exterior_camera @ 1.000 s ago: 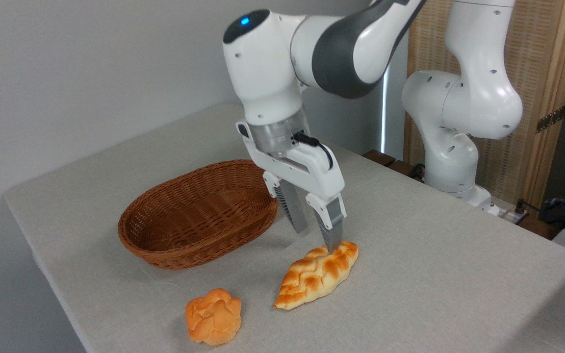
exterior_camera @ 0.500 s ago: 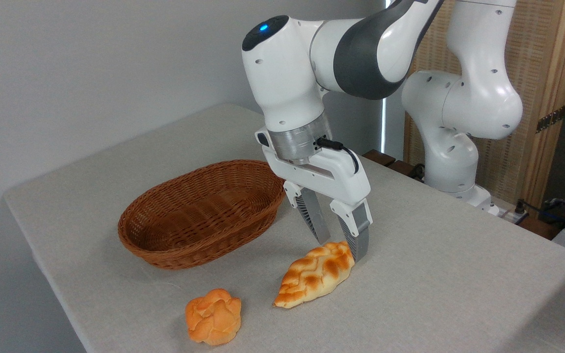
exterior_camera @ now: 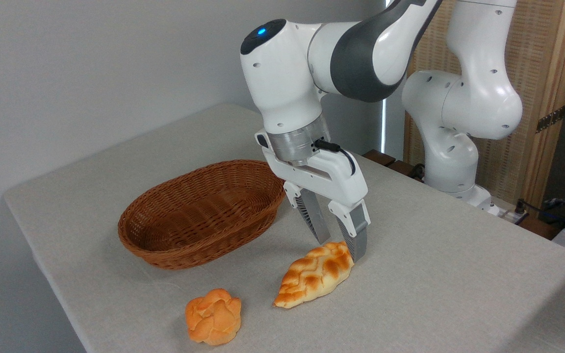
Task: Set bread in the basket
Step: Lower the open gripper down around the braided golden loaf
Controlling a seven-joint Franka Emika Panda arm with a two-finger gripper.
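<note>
The gripper (exterior_camera: 340, 247) stands over the far end of the bread (exterior_camera: 315, 275), its jaws spread apart and straddling that end: one finger (exterior_camera: 316, 224) comes down behind the loaf, the other (exterior_camera: 357, 240) at its right flank. They look just beside or touching the crust, but nothing is clamped yet; I cannot tell whether either pad presses in.

The bread lies flat on the tabletop (exterior_camera: 434, 274), pointed ends running from about 7 o'clock to 1 o'clock, near the middle of the cloth. The basket (exterior_camera: 203, 213) sits at about 10 o'clock from it, apart, upright, with nothing inside. A small round bun (exterior_camera: 214, 315) rests at about 8 o'clock from the loaf, well clear of the fingers.

The step in hand, as I judge it, is closing on the loaf, so the task is early. The risks come from where the hold falls. The jaws sit at one tapered end, not the middle, so on closing the loaf may squeeze out toward 7 o'clock, or hang nose-down and swing once lifted. A drooping tip could catch the basket's near rim on the way toward 10 o'clock and shove or tip the basket. Fingers too low may also snag the cloth.
</note>
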